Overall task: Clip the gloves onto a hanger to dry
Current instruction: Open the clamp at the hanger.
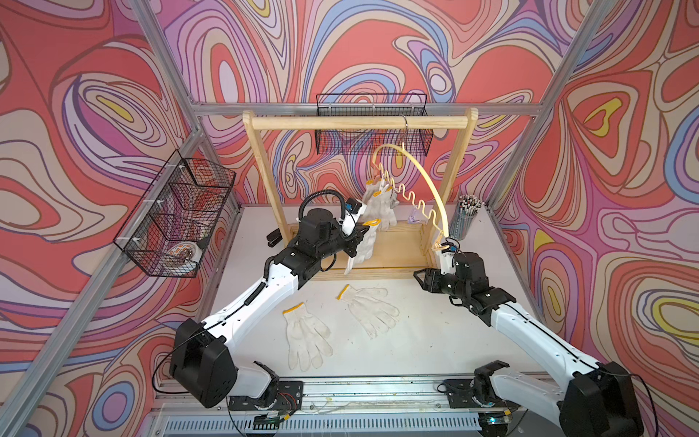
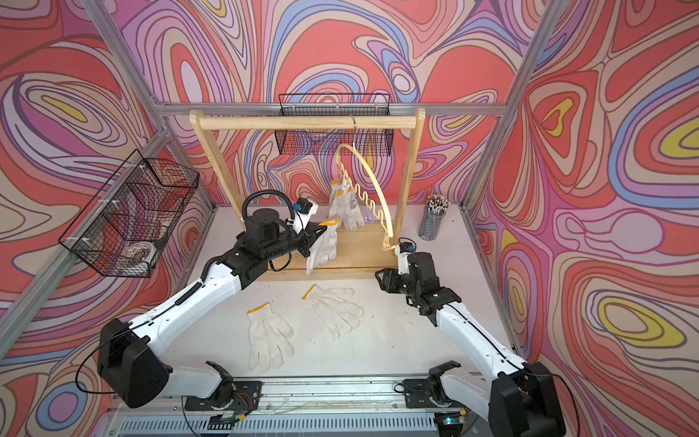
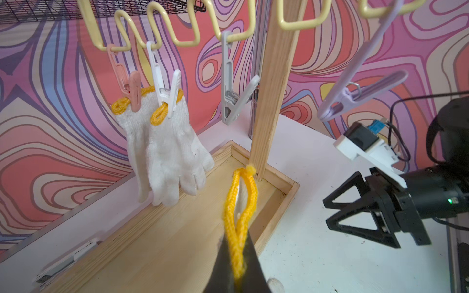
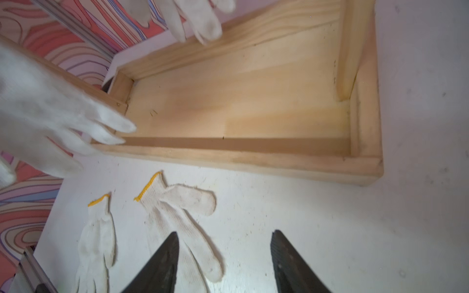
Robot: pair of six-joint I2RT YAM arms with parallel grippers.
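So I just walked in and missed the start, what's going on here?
The left gripper is shut on the yellow cuff of one glove, holding it up near the hanger. Two clipped gloves hang there already, and two loose gloves lie on the table. The right gripper is open and empty above the table.

My white table [image 1: 435, 340] bears a wooden tray base [image 1: 397, 246] beside my right pincer [image 4: 223, 236], one glove [image 1: 372, 308] near it, another glove [image 1: 306, 335] farther off.
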